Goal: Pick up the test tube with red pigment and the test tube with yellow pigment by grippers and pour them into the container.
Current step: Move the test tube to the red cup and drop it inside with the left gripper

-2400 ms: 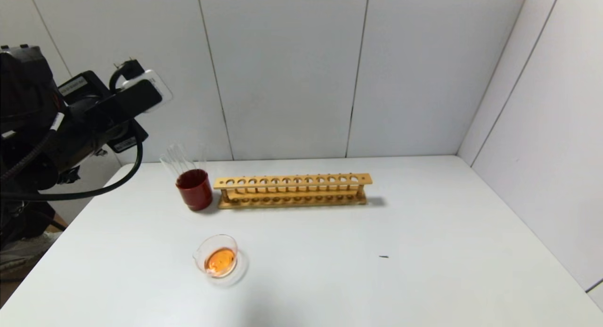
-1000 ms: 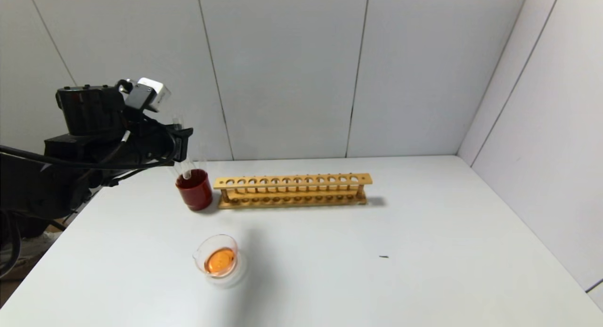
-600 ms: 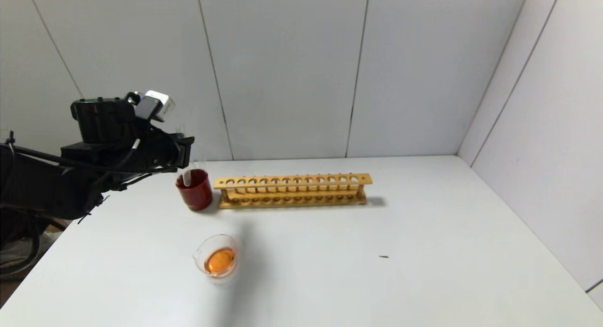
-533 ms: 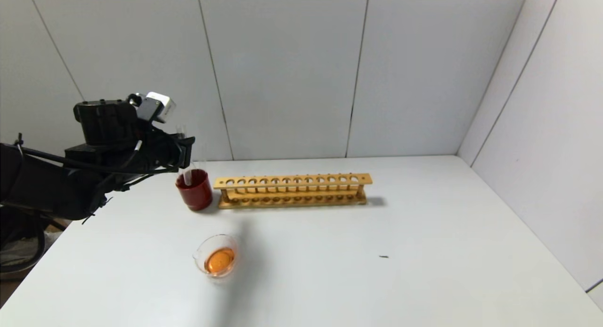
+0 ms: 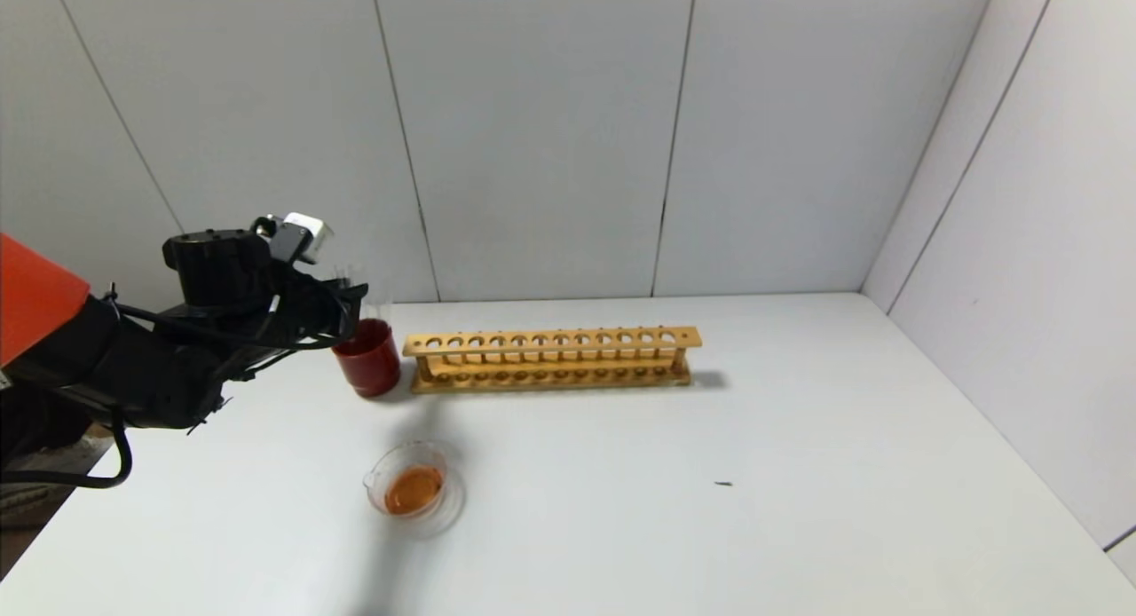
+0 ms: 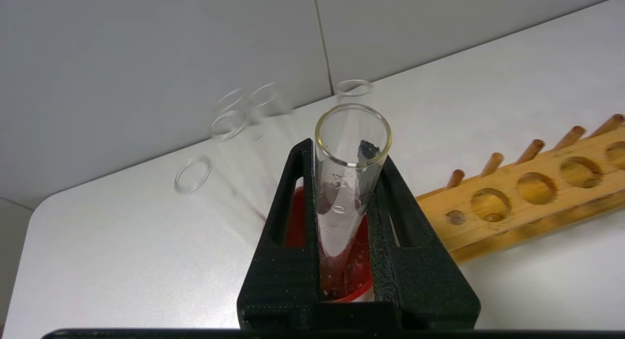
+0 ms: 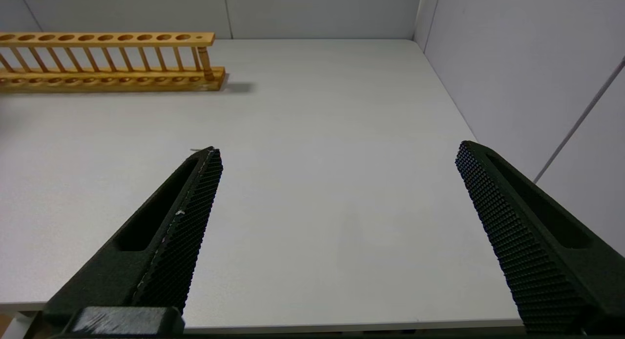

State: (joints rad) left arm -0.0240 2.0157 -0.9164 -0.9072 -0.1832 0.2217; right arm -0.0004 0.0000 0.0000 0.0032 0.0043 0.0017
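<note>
My left gripper (image 5: 349, 298) is shut on a clear test tube (image 6: 349, 182), upright, its rounded end down inside the dark red cup (image 5: 367, 359). In the left wrist view the gripper (image 6: 344, 151) holds the tube between both fingers. The tube shows only droplets and no coloured liquid, so I cannot tell which pigment it held. No tube with red or yellow liquid is in view. The container (image 5: 413, 489), a low glass dish, holds orange liquid and stands on the table nearer me than the cup. My right gripper (image 7: 337, 153) is open and empty over the table's right front.
Several colourless clear tubes (image 6: 193, 175) lean in the red cup (image 6: 295, 217). A long wooden tube rack (image 5: 550, 357) with empty holes stands just right of the cup; it also shows in the right wrist view (image 7: 107, 60). White walls stand behind and to the right.
My left arm has come down and forward with the clear tube. The tube's end has sunk lower into the red cup. The dish and rack have not moved.
</note>
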